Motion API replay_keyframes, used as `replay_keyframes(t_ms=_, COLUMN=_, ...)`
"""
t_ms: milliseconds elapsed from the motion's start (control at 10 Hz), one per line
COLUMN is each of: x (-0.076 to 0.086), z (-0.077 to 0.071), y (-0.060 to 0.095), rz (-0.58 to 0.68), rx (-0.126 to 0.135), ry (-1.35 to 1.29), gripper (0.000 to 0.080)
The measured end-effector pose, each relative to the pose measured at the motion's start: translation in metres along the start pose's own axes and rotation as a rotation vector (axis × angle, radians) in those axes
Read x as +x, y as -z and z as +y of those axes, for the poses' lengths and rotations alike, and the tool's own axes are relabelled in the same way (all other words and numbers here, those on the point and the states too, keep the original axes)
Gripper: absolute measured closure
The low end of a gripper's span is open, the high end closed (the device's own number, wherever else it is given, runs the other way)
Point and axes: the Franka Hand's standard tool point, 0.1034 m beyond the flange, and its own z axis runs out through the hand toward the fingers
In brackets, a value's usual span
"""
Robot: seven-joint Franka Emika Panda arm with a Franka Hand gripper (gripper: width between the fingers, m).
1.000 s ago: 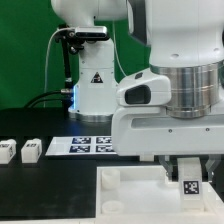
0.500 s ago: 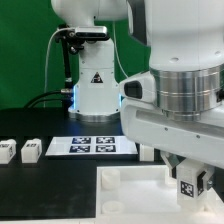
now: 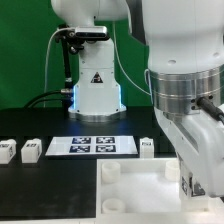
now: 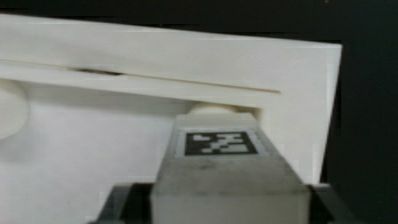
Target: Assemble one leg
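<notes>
My gripper (image 4: 222, 205) is shut on a white leg (image 4: 221, 165), whose black-and-white tag faces the wrist camera. The dark fingers (image 4: 128, 203) press its two sides. The leg's round end points down into the corner socket of the large white panel (image 4: 107, 130) and stands in it. In the exterior view the gripper (image 3: 192, 195) is low at the right, over the panel (image 3: 135, 195). It is mostly hidden behind the arm's wrist, and only a bit of the held leg (image 3: 187, 184) shows.
Two loose legs (image 3: 6, 150) (image 3: 31, 150) stand at the exterior view's left and a third leg (image 3: 146, 147) stands beside the marker board (image 3: 92, 146). The panel has raised round corner sockets (image 3: 108, 175). The arm's base (image 3: 95, 85) stands behind.
The arm's wrist has turned in place, still holding the leg in the panel's corner socket. The loose leg beside the marker board has come into view.
</notes>
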Motion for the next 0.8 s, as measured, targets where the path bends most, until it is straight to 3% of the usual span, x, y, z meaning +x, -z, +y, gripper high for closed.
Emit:
replay_keyframes(t_ms=100, x=0.000, z=0.000, y=0.000, rz=-0.001, rx=0.000, ry=-0.030, gripper=0.0509)
replay_keyframes(t_ms=200, x=0.000, z=0.001, y=-0.001, rz=-0.001, rx=-0.003, ry=-0.019, gripper=0.0362)
replay_keyframes(t_ms=300, x=0.000, z=0.001, y=-0.001, rz=-0.001, rx=-0.003, ry=-0.018, gripper=0.0362)
replay_keyframes(t_ms=400, x=0.000, z=0.001, y=-0.001, rz=-0.001, rx=-0.003, ry=0.004, gripper=0.0225)
replay_keyframes(t_ms=500, x=-0.001, z=0.001, y=-0.002, rz=-0.001, rx=-0.004, ry=0.054, gripper=0.0173)
replay_keyframes(t_ms=700, x=-0.016, z=0.007, y=-0.002, rz=-0.006, rx=-0.027, ry=0.175, gripper=0.0155)
replay_keyframes(t_ms=800, x=-0.014, z=0.007, y=-0.003, rz=-0.007, rx=-0.027, ry=0.261, gripper=0.0155)
